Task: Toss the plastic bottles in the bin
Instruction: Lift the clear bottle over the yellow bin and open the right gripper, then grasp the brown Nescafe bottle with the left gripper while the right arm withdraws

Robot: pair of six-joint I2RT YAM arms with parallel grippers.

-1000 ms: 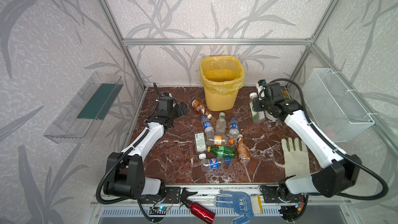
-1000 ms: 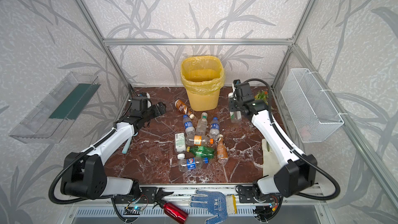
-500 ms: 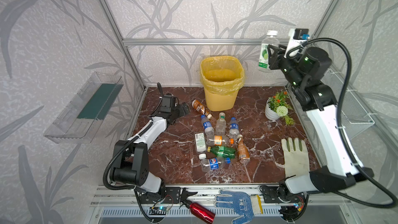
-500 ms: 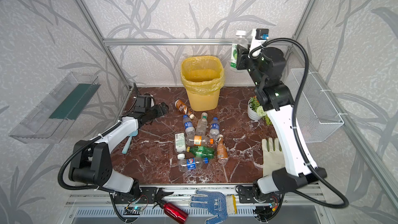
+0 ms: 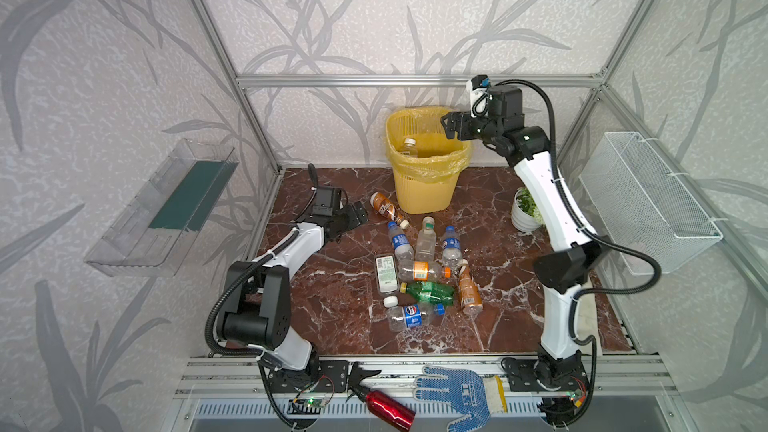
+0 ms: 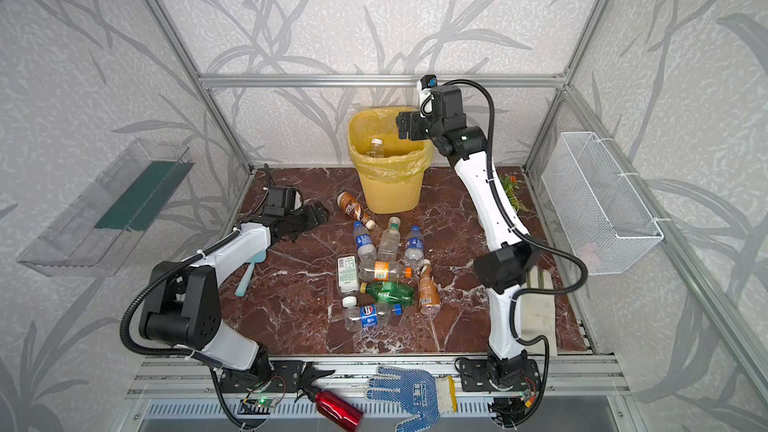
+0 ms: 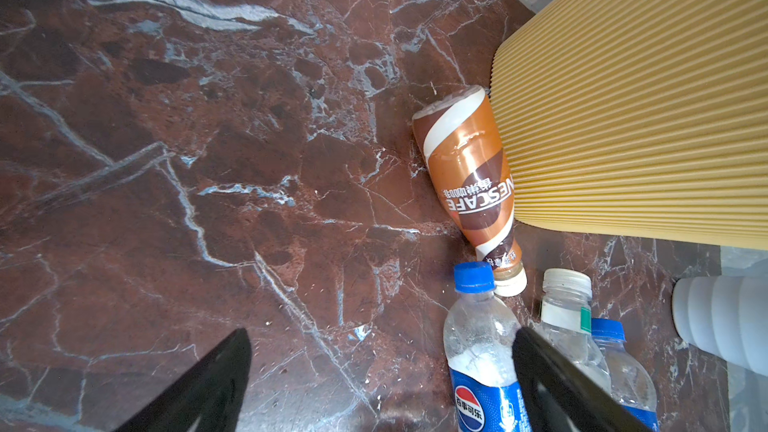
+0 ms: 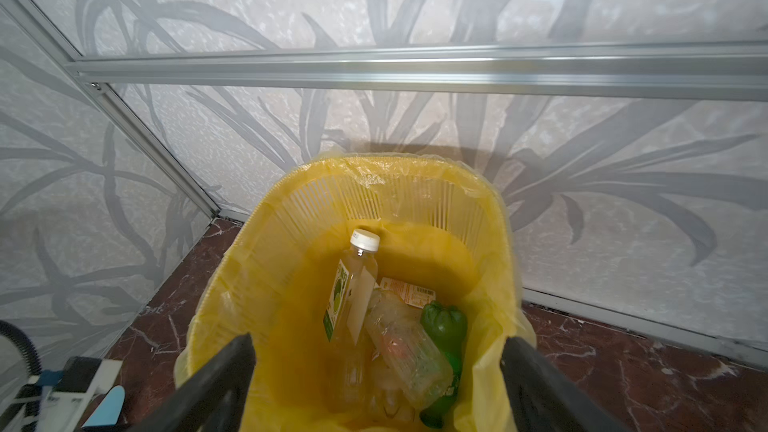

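Left gripper (image 7: 380, 332), jaws apart, faces the brown bottle (image 7: 469, 168) left of the bin (image 7: 623, 118): probably light, slick, crushable; best pinched mid-body.

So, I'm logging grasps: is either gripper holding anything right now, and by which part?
Nothing is held. The right gripper hangs open over the bin, nothing between its fingers; the left gripper is open and empty too.

Grey leaf-patterned walls (image 5: 374, 14); aluminium frame (image 5: 415, 80) along them; red-brown, white-veined marble floor (image 5: 332, 305); even light.
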